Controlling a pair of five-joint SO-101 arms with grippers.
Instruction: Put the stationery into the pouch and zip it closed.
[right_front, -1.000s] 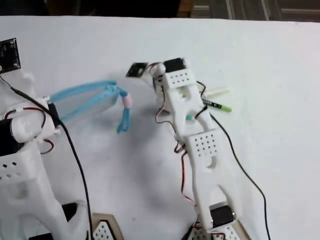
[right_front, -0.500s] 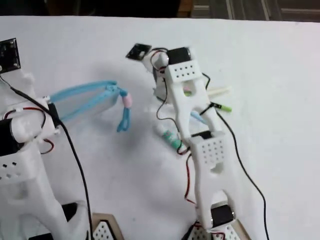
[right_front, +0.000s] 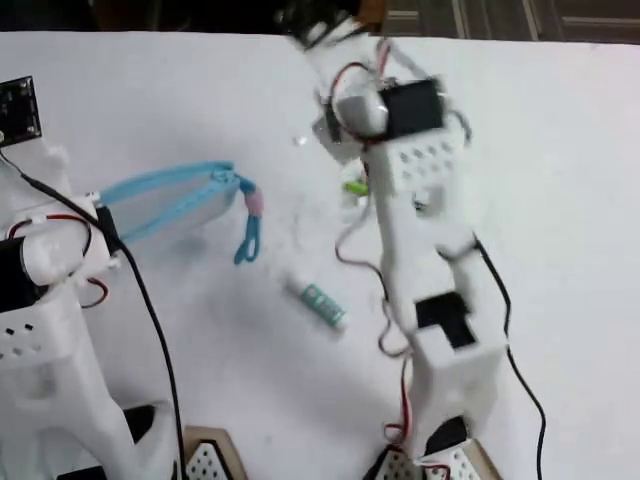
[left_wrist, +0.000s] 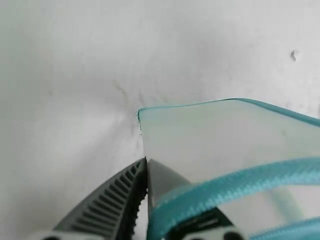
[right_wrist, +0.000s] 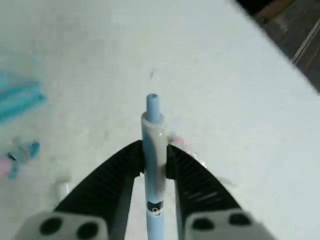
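Clear, teal-edged pouch is being pinched at one corner by the left fingers, over the left side of the white table. Light-blue pen is being clamped between the right fingers. Small green-and-white tube lying loose on the table between the arms.

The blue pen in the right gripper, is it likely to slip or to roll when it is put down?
The blue pen looks stiff and light: it stands straight in the right gripper. Its round, smooth barrel may slip in the grip and would probably roll on the flat table.
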